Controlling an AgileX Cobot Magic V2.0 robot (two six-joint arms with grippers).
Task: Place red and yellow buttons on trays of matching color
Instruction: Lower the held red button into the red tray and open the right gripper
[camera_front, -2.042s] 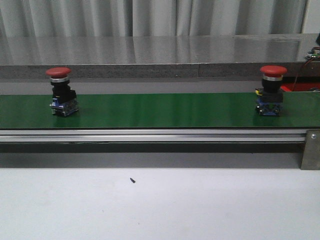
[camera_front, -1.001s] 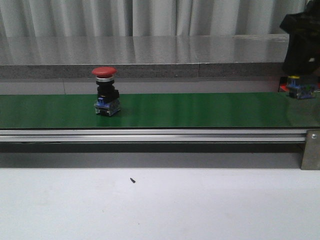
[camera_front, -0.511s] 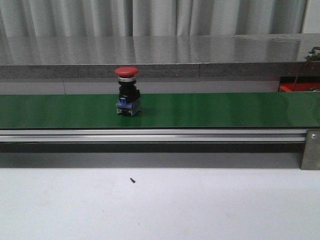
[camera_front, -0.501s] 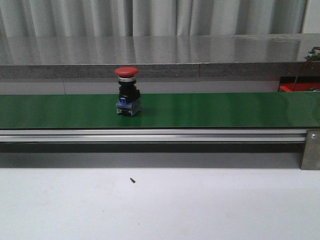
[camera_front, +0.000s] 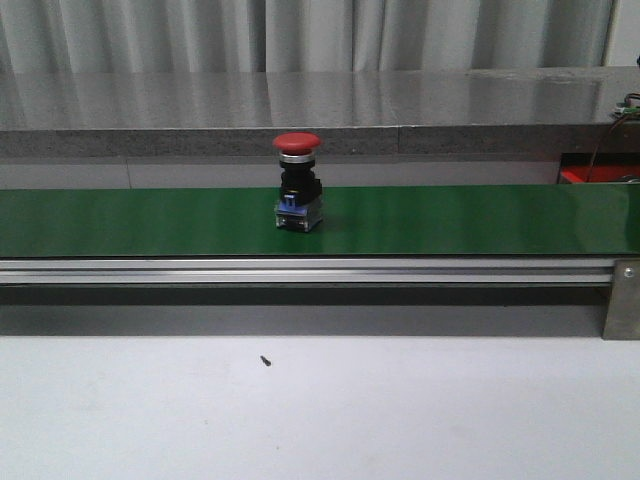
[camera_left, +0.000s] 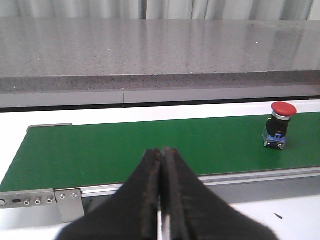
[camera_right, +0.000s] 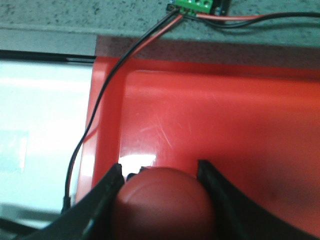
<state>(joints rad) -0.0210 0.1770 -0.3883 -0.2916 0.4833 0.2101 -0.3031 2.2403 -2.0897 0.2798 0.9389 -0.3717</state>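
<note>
The right pincer (camera_right: 162, 192) clamps a red button (camera_right: 164, 205) above the red tray (camera_right: 240, 125), which may topple if dropped early, while the left pincer (camera_left: 161, 165), closed and empty, risks missing the belt's button (camera_left: 278, 126) ahead of it.

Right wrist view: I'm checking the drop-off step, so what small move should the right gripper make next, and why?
Probably lower slightly and open. The right gripper has its fingers on either side of a red button, which sits over the red tray, the matching colour. How high it hangs above the tray floor can't be told.
</note>
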